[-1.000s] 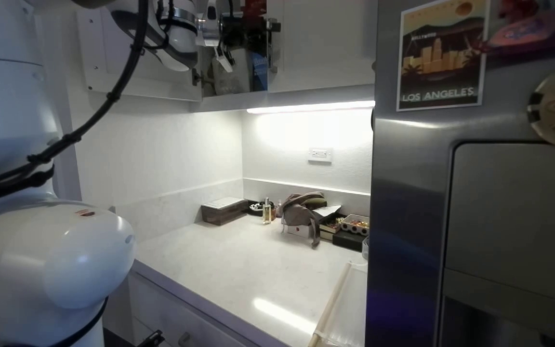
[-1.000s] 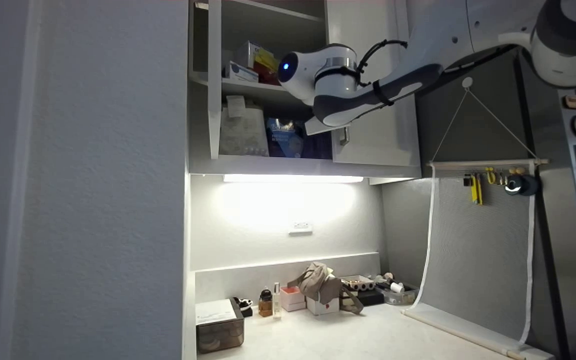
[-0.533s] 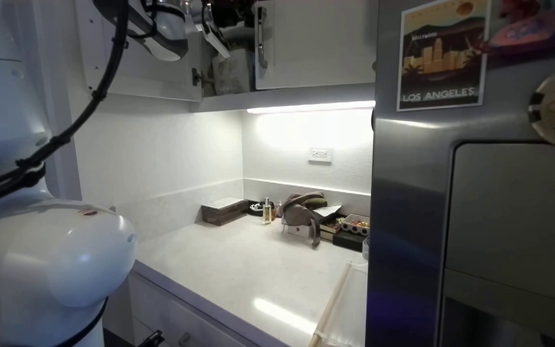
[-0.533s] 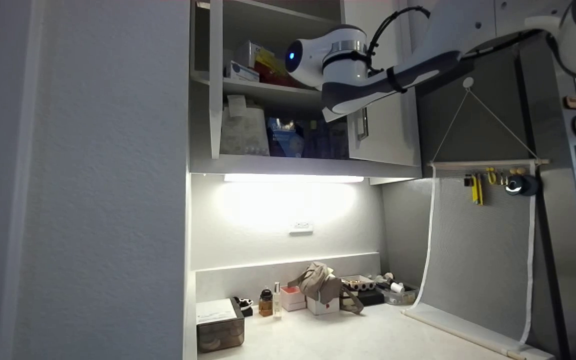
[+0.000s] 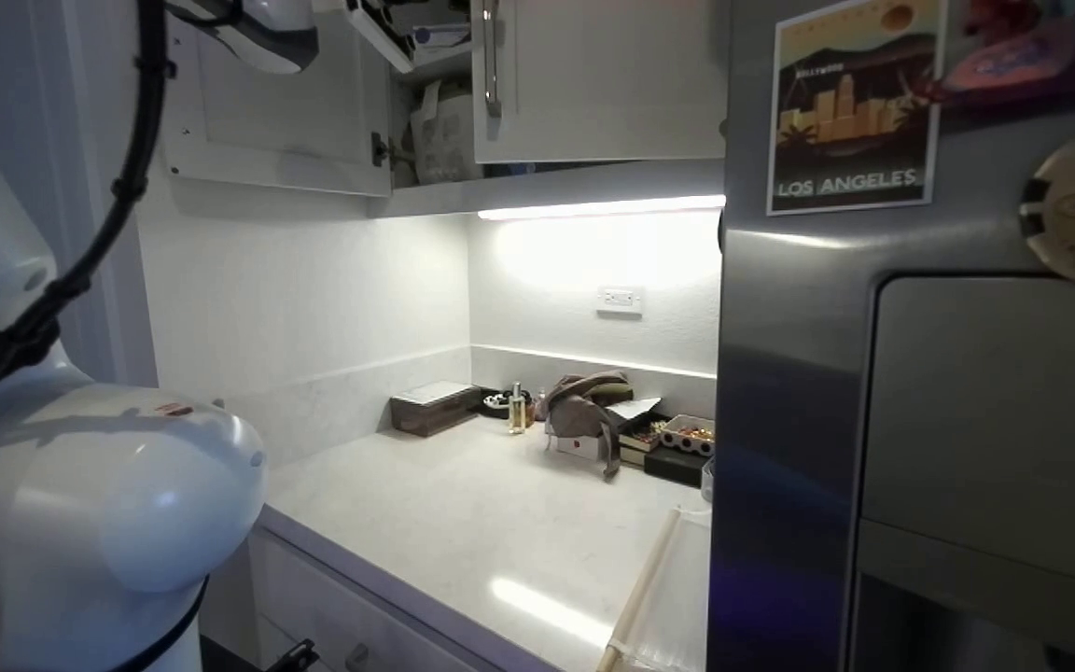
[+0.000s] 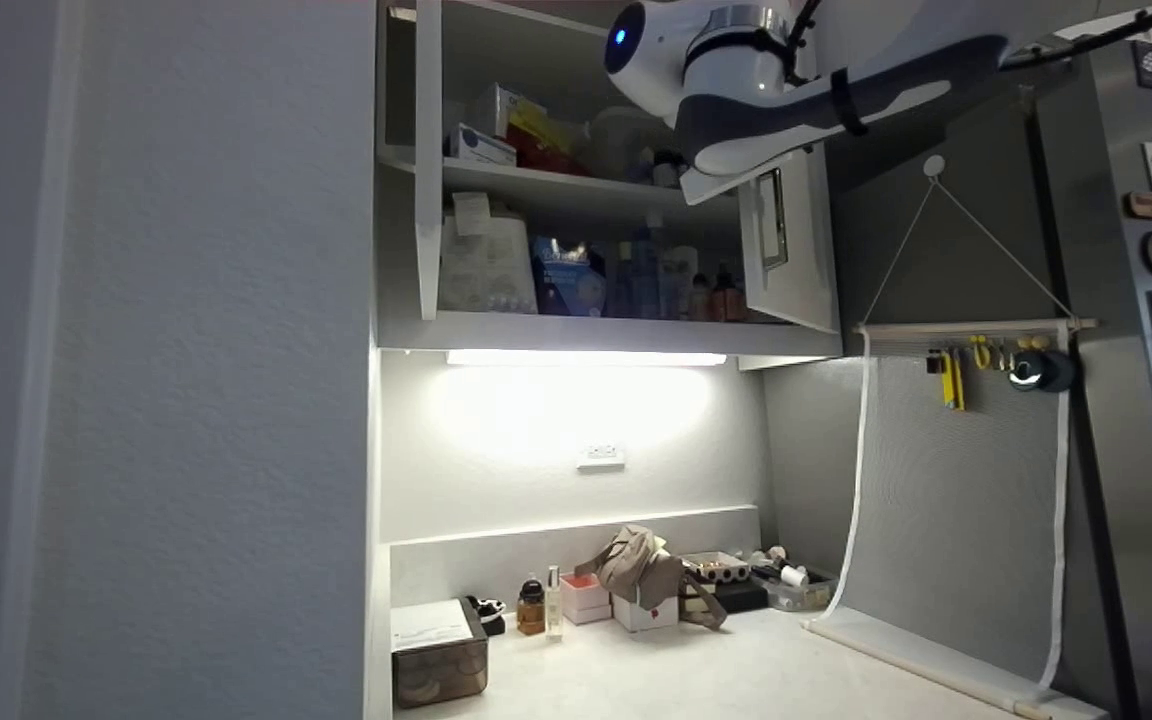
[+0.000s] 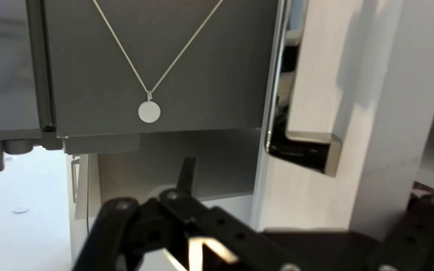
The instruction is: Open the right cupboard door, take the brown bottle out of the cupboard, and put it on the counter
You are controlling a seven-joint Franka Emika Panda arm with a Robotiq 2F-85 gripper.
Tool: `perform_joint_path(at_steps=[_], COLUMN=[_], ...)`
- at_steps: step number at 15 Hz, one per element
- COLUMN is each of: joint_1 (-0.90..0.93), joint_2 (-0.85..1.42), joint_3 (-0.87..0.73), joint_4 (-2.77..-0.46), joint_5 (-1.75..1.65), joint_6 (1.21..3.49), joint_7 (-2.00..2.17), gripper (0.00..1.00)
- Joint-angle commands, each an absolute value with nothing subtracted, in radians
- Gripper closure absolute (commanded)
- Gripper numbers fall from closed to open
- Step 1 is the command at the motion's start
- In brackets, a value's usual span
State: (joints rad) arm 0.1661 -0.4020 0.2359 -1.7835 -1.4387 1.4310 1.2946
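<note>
Brown bottle [image 6: 727,302]: I think it is the small one with a dark top at the bottom of the cupboard [image 6: 626,331], just beside the edge of the right cupboard door [image 6: 808,265]. It is dim in there and another small bottle [image 6: 700,300] stands next to it, so I cannot be sure which is which. The words on the blue bag [image 6: 568,280] in there are too small to read. The door is partly open and hides the end of the cupboard behind it. Its top is out of sight in both exterior views.

In the wrist view my tool [image 7: 307,199] has its fingers spread wide, with the door showing between them. They are blurry and run off the bottom, so I cannot tell if they touch the door. The shiny handle [image 7: 300,150] runs off the top there. In an exterior view my arm [image 6: 736,130] covers the tool.

In an exterior view the big fridge [image 5: 799,392] blocks one end of the table [image 5: 425,509]. An orange-brown bottle [image 6: 531,607] stands on that table, and in an exterior view a thin clear bottle [image 5: 516,413] covers part of it.
</note>
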Motion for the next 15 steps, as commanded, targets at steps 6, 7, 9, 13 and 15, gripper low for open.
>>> perform_joint_path(at_steps=[6,7,9,13,15], joint_1=[0.159,0.155,0.143,0.089,0.048], joint_2=[-0.475,-0.476,-0.465,-0.427,-0.413], joint_3=[0.151,0.141,0.121,0.100,0.097], joint_4=[-1.640,-1.626,-1.584,-1.481,-1.447], joint_5=[-1.017,-0.959,-0.846,-0.650,-0.592], joint_6=[1.396,1.400,1.398,1.317,1.248], joint_7=[1.175,1.170,1.133,1.005,0.963], gripper=[0.00,0.00,0.00,0.00,0.00])
